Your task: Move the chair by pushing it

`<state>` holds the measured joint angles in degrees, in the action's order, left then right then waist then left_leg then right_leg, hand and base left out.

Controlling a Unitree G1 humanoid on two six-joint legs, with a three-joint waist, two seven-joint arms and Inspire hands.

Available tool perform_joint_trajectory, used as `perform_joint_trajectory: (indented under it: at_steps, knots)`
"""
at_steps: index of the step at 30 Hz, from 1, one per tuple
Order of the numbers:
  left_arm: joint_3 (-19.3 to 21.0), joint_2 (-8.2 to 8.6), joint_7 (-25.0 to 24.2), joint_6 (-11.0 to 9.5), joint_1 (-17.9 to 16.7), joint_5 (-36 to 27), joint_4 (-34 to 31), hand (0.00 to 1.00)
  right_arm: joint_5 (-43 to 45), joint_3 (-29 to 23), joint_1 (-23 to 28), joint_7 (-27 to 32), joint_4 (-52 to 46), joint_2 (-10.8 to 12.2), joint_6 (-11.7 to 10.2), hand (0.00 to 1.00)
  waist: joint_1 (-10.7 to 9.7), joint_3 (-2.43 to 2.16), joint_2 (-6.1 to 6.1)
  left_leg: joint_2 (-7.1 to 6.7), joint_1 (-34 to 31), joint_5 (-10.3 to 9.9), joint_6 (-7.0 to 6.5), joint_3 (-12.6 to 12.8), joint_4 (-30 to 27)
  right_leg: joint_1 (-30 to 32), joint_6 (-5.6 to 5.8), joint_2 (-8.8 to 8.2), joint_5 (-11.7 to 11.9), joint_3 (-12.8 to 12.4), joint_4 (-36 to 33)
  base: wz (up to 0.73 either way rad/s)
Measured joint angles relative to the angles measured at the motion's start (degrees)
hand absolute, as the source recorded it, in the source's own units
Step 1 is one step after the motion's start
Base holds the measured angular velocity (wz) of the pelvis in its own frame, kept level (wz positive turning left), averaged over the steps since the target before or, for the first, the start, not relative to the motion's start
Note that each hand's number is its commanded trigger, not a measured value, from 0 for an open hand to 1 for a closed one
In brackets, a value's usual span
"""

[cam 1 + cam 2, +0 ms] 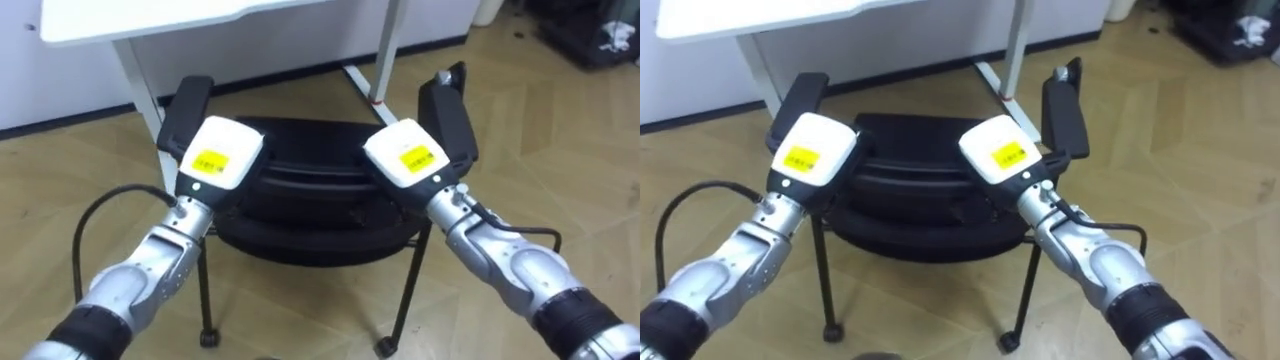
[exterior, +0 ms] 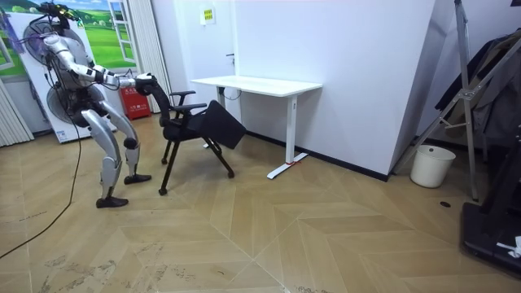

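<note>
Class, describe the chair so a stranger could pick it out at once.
Start at the white desk against the wall. On the floor before it stands the chair. It is the only seat: black, two armrests, thin castored legs, with the robot's left hand and right hand on its back.

L hand (image 1: pixel 218 152), R hand (image 1: pixel 405 155) out fwd

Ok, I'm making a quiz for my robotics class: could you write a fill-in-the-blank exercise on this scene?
The left hand and the right hand both lie on the back of the black ____.
Beyond the chair stands a desk whose top is ____.
In the room view the robot stands ____ the chair, opposite the desk.
Missing words: chair; white; behind.
</note>
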<state>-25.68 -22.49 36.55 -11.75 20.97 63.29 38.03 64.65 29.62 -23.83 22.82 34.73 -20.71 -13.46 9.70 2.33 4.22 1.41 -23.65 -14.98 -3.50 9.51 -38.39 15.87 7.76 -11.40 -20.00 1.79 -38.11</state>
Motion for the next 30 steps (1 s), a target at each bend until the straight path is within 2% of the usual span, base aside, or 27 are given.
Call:
perform_joint_trajectory:
  at_steps: [1, 2, 3, 4, 5, 6, 7, 8, 9, 10, 11, 12, 14, 18, 19, 21, 22, 23, 24, 25, 26, 27, 28, 29, 30]
  knots:
    - [0.63, -0.05, -0.08, -0.13, -0.11, 0.46, -0.39, 1.00, 0.14, -0.04, -0.20, 0.04, -0.04, 0.14, 0.04, 1.00, -0.03, -0.14, -0.09, 0.18, 0.06, -0.15, -0.26, 0.73, 0.38, 0.12, 0.11, -0.36, 0.36, 0.16, 0.50, -0.26]
    - [1.01, -0.57, -0.53, -0.13, -0.24, 0.57, -1.10, 1.00, 0.11, -0.05, -0.63, 0.09, 0.29, 0.60, 0.09, 1.00, -0.04, -0.07, 0.49, 1.30, 0.07, -0.35, -0.77, 2.91, 0.56, -0.03, -0.52, -0.97, 0.39, 0.54, -1.16, -0.19]
    - [1.02, -0.95, -0.73, -0.19, -0.16, 0.58, -1.23, 1.00, 0.07, -0.06, -0.79, 0.12, 0.41, 0.95, 0.30, 1.00, 0.18, 0.12, 0.81, 1.96, 0.34, -0.39, -1.13, 4.00, 0.42, -0.06, -1.38, -1.28, 0.39, 1.63, -3.69, 0.04]
    - [1.01, -1.21, -1.25, -0.36, 0.56, 0.58, -0.91, 1.00, -0.10, -0.07, -0.79, 0.11, 0.69, 1.64, 0.74, 1.00, 0.09, 0.25, 1.50, 3.45, 0.95, -0.48, -1.29, 6.31, -0.05, -0.53, -2.55, -1.98, -0.86, 4.89, -8.56, 0.14]
    - [1.01, -1.17, -1.51, -0.39, 0.80, 0.58, -0.67, 1.00, -0.16, -0.08, -0.82, 0.09, 0.73, 1.79, 0.87, 1.00, 0.14, 0.32, 1.64, 4.13, 1.33, -0.56, -1.38, 7.33, -0.36, -0.75, -3.03, -2.65, -1.20, 6.62, -9.40, 0.07]
    - [1.10, -1.24, -1.76, -0.63, 0.97, 0.53, -0.43, 1.00, -0.16, -0.07, -0.90, 0.09, 1.21, 2.01, 0.99, 1.00, 0.12, 0.38, 1.63, 4.95, 1.72, -0.79, -1.38, 8.18, -1.29, -0.65, -3.02, -3.81, -1.31, 9.43, -9.14, -0.30]
    - [1.78, -1.42, -1.69, -1.09, 0.88, 0.53, -0.51, 1.00, -0.08, 0.08, -1.44, 0.10, 1.34, 2.17, 1.03, 1.00, 0.91, 0.09, 1.88, 4.76, 1.31, -1.26, -0.63, 8.10, -1.47, -0.58, -2.58, -3.87, -2.41, 10.10, -6.96, -0.52]
    - [2.38, -1.51, -1.66, -1.27, 0.88, 0.53, -0.69, 1.00, -0.06, 0.30, -2.14, 0.11, 1.40, 2.15, 1.03, 1.00, 1.64, 0.12, 1.88, 4.65, 0.97, -1.34, -0.49, 8.02, -1.52, -0.44, -2.71, -3.54, -3.19, 10.40, -5.54, -0.69]
    - [3.11, -1.61, -1.58, -1.32, 1.03, 0.37, -0.81, 1.00, -0.02, 0.78, -3.64, 0.10, 1.73, 2.07, 1.09, 1.00, 2.17, 0.67, 0.98, 3.80, -0.06, -1.36, -0.36, 5.47, -1.88, -0.08, -3.20, -3.29, -3.26, 10.87, -4.76, -0.45]
    - [3.07, -1.65, -1.77, -1.43, 1.42, 0.29, -0.66, 1.00, -0.03, 0.82, -4.09, 0.13, 2.16, 2.14, 1.10, 1.00, 2.11, 0.82, 0.91, 2.83, -0.19, -1.21, -0.15, 3.93, -1.67, -0.09, -3.02, -3.10, -3.29, 10.84, -4.48, -0.26]
    - [3.02, -1.72, -1.77, -1.41, 1.55, 0.41, -0.63, 1.00, -0.08, 0.82, -4.11, 0.49, 2.77, 2.41, 1.09, 1.00, 2.04, 0.93, 1.37, 2.88, -0.08, -1.20, -0.15, 3.87, -1.72, -0.15, -3.15, -2.59, -3.21, 10.71, -4.50, -0.04]
    - [2.93, -1.82, -1.77, -1.42, 1.72, 0.43, -0.72, 1.00, -0.12, 0.79, -4.15, 0.67, 2.82, 2.43, 1.10, 1.00, 2.06, 0.82, 1.22, 2.94, -0.16, -1.20, -0.16, 3.72, -1.91, -0.15, -3.21, -2.42, -3.18, 10.67, -4.48, -0.07]
    - [2.83, -2.20, -1.77, -1.42, 2.15, 0.47, -0.97, 1.00, -0.28, 0.78, -4.27, 1.10, 2.76, 2.56, 1.53, 1.00, 2.21, 0.90, 1.28, 2.88, -0.64, -1.21, -0.17, 2.57, -2.21, -0.03, -3.24, -1.71, -2.77, 10.74, -3.89, -0.11]
    - [1.62, -2.59, -1.17, -1.77, 4.76, 0.44, 1.00, 1.00, -1.32, 0.98, -4.71, 1.63, 3.01, 2.85, 2.80, 1.00, 3.31, 1.29, 1.60, 2.70, -0.74, -1.20, -0.20, 0.15, -1.93, 0.11, -3.58, -0.12, -1.28, 10.97, -3.43, -0.14]
    - [1.89, -2.89, -0.61, -2.00, 5.01, 0.44, 1.45, 1.00, -1.33, 1.39, -5.57, 1.61, 3.45, 3.14, 2.93, 1.00, 3.75, 1.62, 1.02, 2.43, -0.85, -1.20, 0.01, -1.97, -1.89, 0.40, -4.59, 0.90, -0.16, 11.33, -3.55, -0.28]
    - [2.41, -3.65, 0.16, -2.31, 5.12, 0.44, 1.68, 1.00, -1.32, 1.81, -6.75, 1.56, 4.13, 3.91, 3.04, 1.00, 3.82, 1.64, 0.93, 1.15, -1.32, -0.76, 0.75, -5.79, -1.13, 1.05, -6.00, 1.86, 1.02, 12.21, -3.35, -0.21]
    - [2.52, -3.82, 0.56, -2.38, 5.52, 0.46, 2.07, 1.00, -1.25, 1.81, -7.20, 1.51, 4.11, 4.21, 3.16, 1.00, 4.11, 1.64, 1.11, 0.55, -1.52, -0.38, 1.31, -7.86, -0.45, 1.69, -6.28, 2.48, 1.29, 12.49, -3.23, -0.14]
    - [2.68, -3.96, 0.68, -2.41, 5.59, 0.46, 2.06, 1.00, -1.13, 1.81, -7.52, 1.39, 4.12, 4.40, 3.26, 1.00, 4.27, 1.64, 1.08, 0.44, -1.64, -0.23, 1.56, -8.82, -0.20, 2.26, -6.24, 3.05, 1.32, 12.28, -2.75, -0.15]
    - [3.07, -4.29, 1.04, -2.47, 5.57, 0.45, 2.19, 1.00, -0.85, 2.13, -8.41, 0.99, 4.36, 4.93, 3.70, 1.00, 4.42, 1.79, 0.86, -0.14, -1.72, 0.24, 2.29, -11.69, 0.40, 3.92, -6.33, 4.75, 1.34, 11.14, -0.36, 0.00]
    - [3.06, -4.34, 1.33, -2.43, 5.75, 0.41, 2.75, 1.00, -0.87, 2.71, -9.11, 0.66, 4.61, 5.02, 4.11, 1.00, 4.15, 1.75, 0.79, -0.68, -1.63, 0.71, 3.10, -14.55, 1.25, 6.15, -7.03, 6.48, 2.29, 10.02, 2.18, 0.18]
    - [3.00, -4.33, 1.42, -2.42, 5.64, 0.40, 3.04, 1.00, -0.96, 2.78, -9.12, 0.65, 4.74, 5.03, 4.16, 1.00, 3.67, 1.73, 0.82, -0.85, -1.52, 0.94, 3.53, -15.90, 1.48, 6.79, -7.09, 6.94, 3.25, 9.80, 2.97, 0.62]
    - [2.80, -4.38, 1.45, -2.39, 5.63, 0.41, 3.24, 1.00, -1.27, 2.84, -8.86, 0.65, 4.84, 5.20, 4.10, 1.00, 2.94, 1.34, 1.64, -1.01, -1.38, 1.20, 4.43, -17.06, 1.40, 6.92, -7.61, 6.93, 4.51, 10.37, 3.13, 0.61]
    - [2.75, -4.34, 1.46, -2.18, 5.58, 0.43, 3.00, 1.00, -1.31, 2.84, -8.56, 0.25, 4.78, 5.32, 4.07, 1.00, 2.88, 1.07, 2.44, -0.58, -1.12, 0.91, 5.44, -16.20, 0.11, 6.56, -10.50, 6.43, 5.45, 11.88, 2.19, 0.47]
    - [2.73, -4.15, 1.43, -2.03, 5.47, 0.43, 2.99, 1.00, -1.34, 2.84, -8.52, -0.04, 4.77, 5.31, 4.08, 1.00, 2.84, 1.25, 2.06, 0.29, -0.87, 0.58, 5.92, -15.56, -0.77, 5.80, -11.28, 6.48, 4.97, 13.28, 1.98, 0.27]
    - [2.44, -3.82, 1.32, -1.79, 5.43, 0.31, 3.11, 1.00, -1.39, 2.86, -8.49, -0.40, 4.73, 5.11, 4.14, 1.00, 2.21, 1.44, 1.78, 2.06, -0.74, -0.27, 6.14, -14.40, -2.63, 4.96, -12.12, 6.54, 3.92, 14.73, 1.49, 0.32]
